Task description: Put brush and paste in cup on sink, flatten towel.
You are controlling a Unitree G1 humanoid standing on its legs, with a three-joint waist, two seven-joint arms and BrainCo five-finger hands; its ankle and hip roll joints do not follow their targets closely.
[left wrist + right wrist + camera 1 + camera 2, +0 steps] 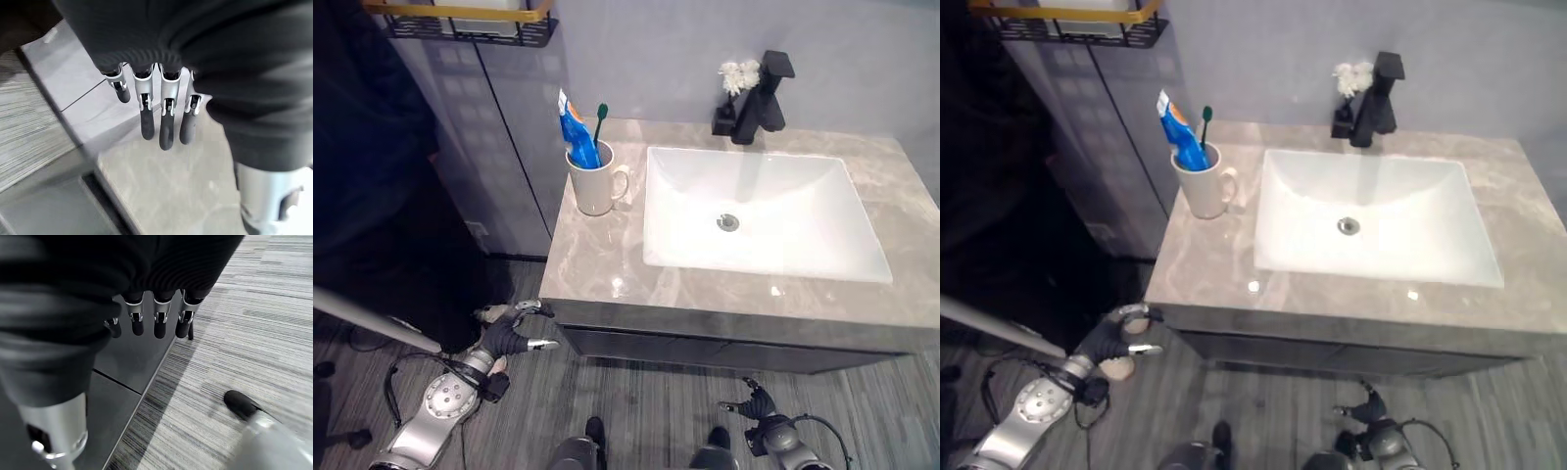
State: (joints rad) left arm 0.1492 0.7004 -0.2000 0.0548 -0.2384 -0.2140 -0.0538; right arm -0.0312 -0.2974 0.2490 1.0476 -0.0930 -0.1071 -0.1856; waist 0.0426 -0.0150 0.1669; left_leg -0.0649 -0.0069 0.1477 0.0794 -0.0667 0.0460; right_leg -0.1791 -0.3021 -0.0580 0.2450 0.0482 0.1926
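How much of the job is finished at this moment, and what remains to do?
Done: the toothbrush and the blue paste tube stand in the cup on the counter beside the sink. In hand: nothing; the left hand is raised and the right hand hangs low, fingers relaxed. Left: flattening the towel, which I cannot see here.

Cup [1205, 185] on counter [1234, 274], left of basin [1371, 220]; paste [1178, 129] and brush [1205, 125] upright inside. Black tap [1374, 98] behind basin. Left hand [1121, 333] raised above counter height; right hand [1363, 409] low, below counter edge.
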